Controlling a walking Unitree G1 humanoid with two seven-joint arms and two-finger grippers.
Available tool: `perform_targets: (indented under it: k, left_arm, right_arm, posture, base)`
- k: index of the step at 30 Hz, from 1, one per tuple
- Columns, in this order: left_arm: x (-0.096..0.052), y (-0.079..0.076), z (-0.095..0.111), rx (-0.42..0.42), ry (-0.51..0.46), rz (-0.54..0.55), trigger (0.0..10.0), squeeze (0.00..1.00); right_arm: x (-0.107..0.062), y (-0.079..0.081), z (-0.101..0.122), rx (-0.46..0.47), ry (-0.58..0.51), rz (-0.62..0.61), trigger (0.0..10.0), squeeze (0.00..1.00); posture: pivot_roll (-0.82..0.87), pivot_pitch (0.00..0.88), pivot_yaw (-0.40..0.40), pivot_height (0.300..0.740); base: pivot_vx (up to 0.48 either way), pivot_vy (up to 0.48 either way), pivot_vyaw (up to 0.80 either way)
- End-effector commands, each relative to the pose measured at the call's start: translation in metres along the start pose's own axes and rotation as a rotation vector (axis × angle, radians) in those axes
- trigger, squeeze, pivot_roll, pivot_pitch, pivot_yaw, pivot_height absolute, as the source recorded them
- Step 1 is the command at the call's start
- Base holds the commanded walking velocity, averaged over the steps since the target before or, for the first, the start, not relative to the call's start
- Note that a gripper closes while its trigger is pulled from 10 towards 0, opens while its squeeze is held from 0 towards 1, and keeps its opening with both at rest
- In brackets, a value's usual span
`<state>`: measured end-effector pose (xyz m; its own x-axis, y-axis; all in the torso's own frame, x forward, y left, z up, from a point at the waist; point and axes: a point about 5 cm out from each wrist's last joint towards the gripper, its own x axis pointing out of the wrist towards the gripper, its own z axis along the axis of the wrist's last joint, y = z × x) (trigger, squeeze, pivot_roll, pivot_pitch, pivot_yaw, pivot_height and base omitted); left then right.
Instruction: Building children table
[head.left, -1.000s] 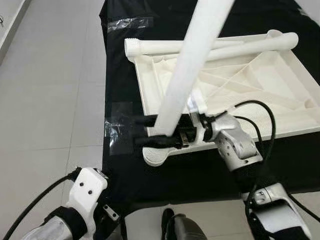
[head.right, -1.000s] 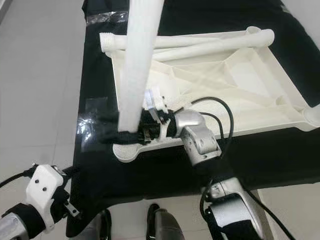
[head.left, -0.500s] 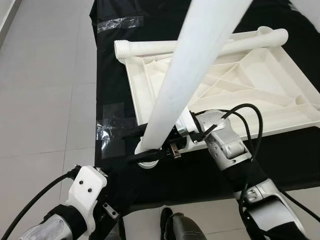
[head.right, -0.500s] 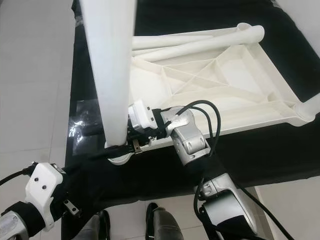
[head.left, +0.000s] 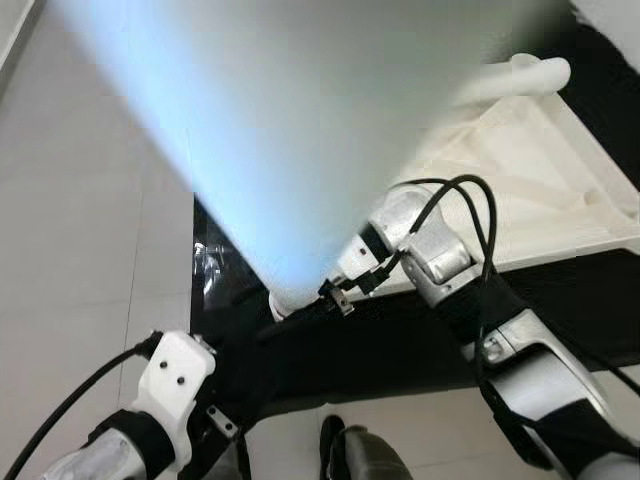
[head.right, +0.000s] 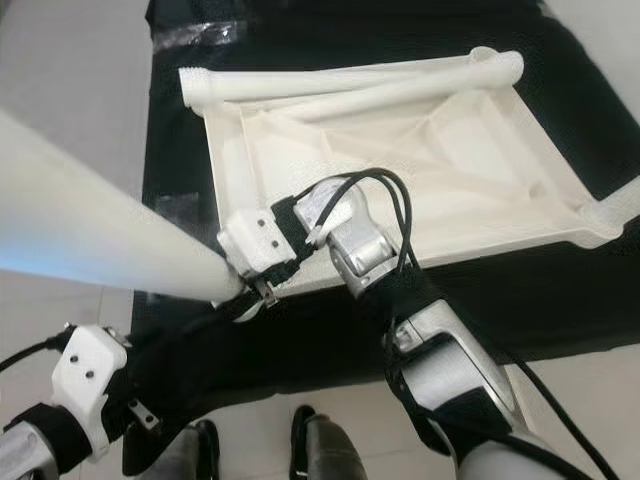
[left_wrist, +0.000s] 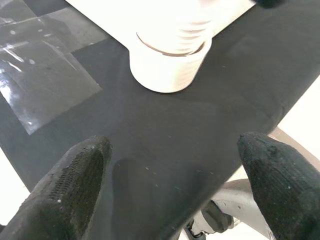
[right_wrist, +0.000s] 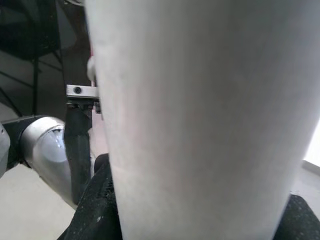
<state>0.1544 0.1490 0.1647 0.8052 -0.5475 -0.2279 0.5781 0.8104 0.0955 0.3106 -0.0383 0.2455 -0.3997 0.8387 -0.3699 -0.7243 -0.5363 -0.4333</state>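
The biggest change is the white table leg (head.right: 100, 245): half a second ago it stood nearly upright over the corner socket, and now it has swung over hard toward the robot's left and up at the head camera, its lower end still at the right gripper (head.right: 245, 290). Beneath that gripper and stretching away from it lies the upturned white table top (head.right: 420, 170) on the black cloth (head.right: 560, 300), with two more legs (head.right: 400, 90) lying along its far edge, well beyond the gripper.

The right gripper's fingers (right_wrist: 95, 210) are clamped on the leg, one black pad on each side of it. Just below its grip, the leg's threaded end sits at the mouth of the round corner socket (left_wrist: 170, 55), tilted rather than square, so I'd judge the thread isn't properly engaged and the leg needs righting before it will screw in.

The left gripper (left_wrist: 170, 180) hovers near the socket, fingers spread wide, holding nothing.
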Motion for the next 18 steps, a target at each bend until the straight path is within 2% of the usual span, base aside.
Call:
perform_targets:
  k: [1, 4, 6, 8, 10, 14, 18]
  left_arm:
    - [-0.002, -0.004, -0.002, 0.002, 0.026, -0.012, 10.0, 0.0]
    - [-0.002, -0.004, -0.002, 0.002, 0.025, -0.012, 10.0, 0.0]
    - [-0.002, -0.004, -0.002, 0.002, 0.023, -0.011, 10.0, 0.0]
    - [-0.001, -0.004, -0.002, 0.002, 0.023, -0.011, 10.0, 0.0]
    - [-0.001, -0.004, -0.002, 0.002, 0.022, -0.011, 10.0, 0.0]
    - [0.0, -0.004, -0.003, 0.003, 0.024, -0.011, 10.0, 0.0]
    - [0.0, -0.003, -0.003, 0.004, 0.025, -0.008, 10.0, 0.0]
  right_arm:
    - [0.0, 0.014, -0.034, 0.186, 0.046, -0.001, 10.0, 0.0]
    - [-0.001, 0.009, -0.033, 0.204, 0.002, -0.038, 10.0, 0.0]
    - [-0.003, 0.0, -0.031, 0.252, -0.076, -0.096, 10.0, 0.0]
    - [-0.005, -0.003, -0.031, 0.28, -0.101, -0.134, 10.0, 0.0]
    - [-0.006, -0.006, -0.031, 0.297, -0.112, -0.156, 10.0, 0.0]
    - [-0.005, -0.01, -0.041, 0.323, -0.077, -0.278, 10.0, 0.0]
    - [-0.003, -0.011, -0.044, 0.322, -0.077, -0.312, 10.0, 0.0]
  posture:
    - [0.24, 0.333, -0.103, 0.74]
    - [0.24, 0.333, -0.103, 0.74]
    - [0.23, 0.336, -0.103, 0.74]
    - [0.23, 0.336, -0.103, 0.74]
    - [0.23, 0.336, -0.103, 0.74]
    - [0.23, 0.343, -0.105, 0.74]
    - [0.23, 0.345, -0.105, 0.74]
  base:
    - [0.0, 0.0, 0.0]
    - [0.0, 0.0, 0.0]
    - [0.0, 0.0, 0.0]
    - [0.0, 0.0, 0.0]
    - [0.0, 0.0, 0.0]
    - [0.0, 0.0, 0.0]
    - [0.0, 0.0, 0.0]
